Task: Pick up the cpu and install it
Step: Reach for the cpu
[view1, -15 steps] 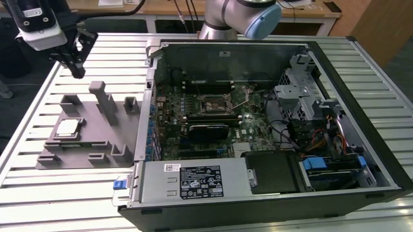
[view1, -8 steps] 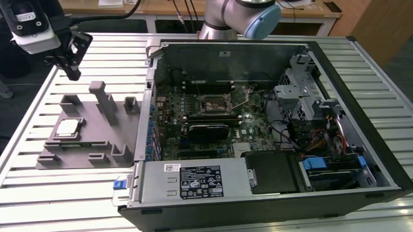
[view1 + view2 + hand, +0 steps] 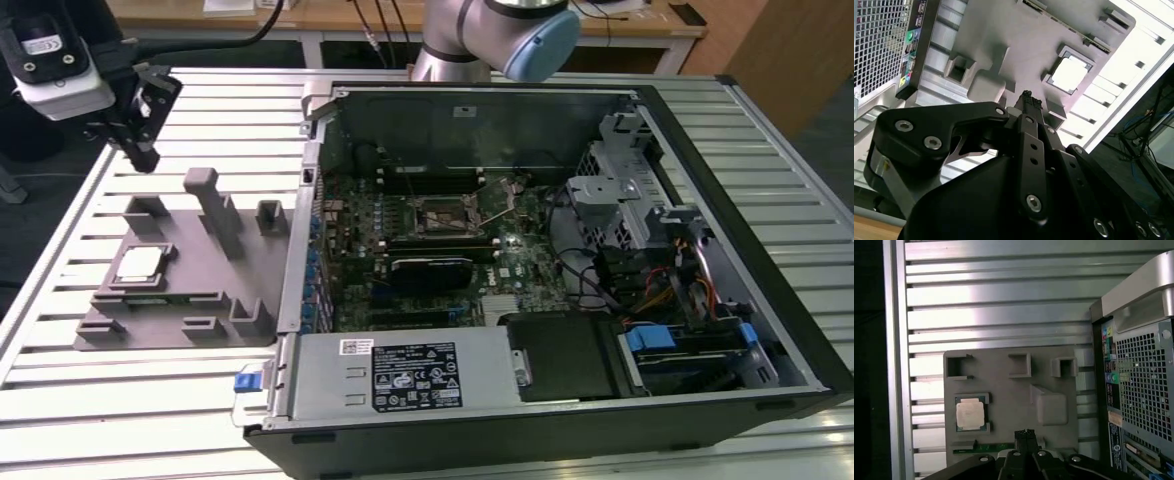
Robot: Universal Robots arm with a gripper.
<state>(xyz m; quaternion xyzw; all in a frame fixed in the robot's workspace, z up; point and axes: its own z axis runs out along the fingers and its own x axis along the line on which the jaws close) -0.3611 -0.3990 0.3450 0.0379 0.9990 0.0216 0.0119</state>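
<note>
Fingers: pressed together with nothing between them. They are seen tip-on in both wrist views and from the side in the exterior view.
Gripper: hangs above the grey holder near one of its edges, clear of its surface.
Table: slatted metal, lying under the holder and everything else.
Computer case: lies open just beside the holder. The exterior view shows its interior. The first wrist view shows its mesh rear panel with coloured ports, as does the second wrist view.
Motherboard: inside the case, on the side nearer the holder, seen in the exterior view.
Grey box with white label: in the case corner closest to the holder.
Cpu: flat in a square recess of the holder with its silver top up, apart from the gripper. It reads clearest in the first wrist view and is washed pale in the second.
Socket: square frame mid-motherboard, well apart from the holder.
Green strip: edge-on in a holder slot, well below the fingertips.
</note>
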